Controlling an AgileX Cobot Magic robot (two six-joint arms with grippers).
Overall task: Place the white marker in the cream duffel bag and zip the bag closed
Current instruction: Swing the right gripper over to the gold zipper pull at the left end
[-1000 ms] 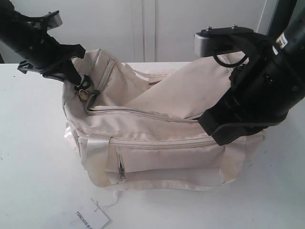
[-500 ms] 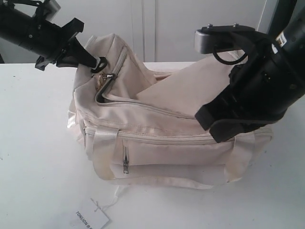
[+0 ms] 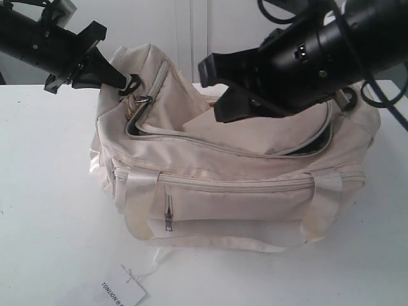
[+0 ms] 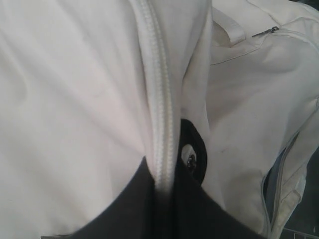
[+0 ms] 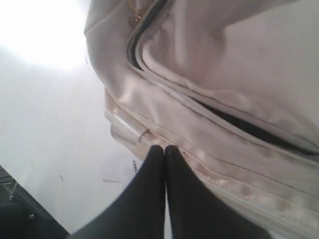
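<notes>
I see no white marker anywhere, so I judge it may already be inside the cream duffel bag [image 3: 242, 199], whose top zipper [image 3: 210, 147] gapes unzipped beneath my empty, pressed-together right jaws while my left jaws pinch its end seam.

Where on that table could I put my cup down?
Bare table left of the cream duffel bag, and in front of it, right of the paper tag. Crowded at the bag's top: the left tool grips its end, the right tool hovers over it.

Robot lab: white table [image 3: 44, 191], white wall [image 3: 166, 25]
</notes>
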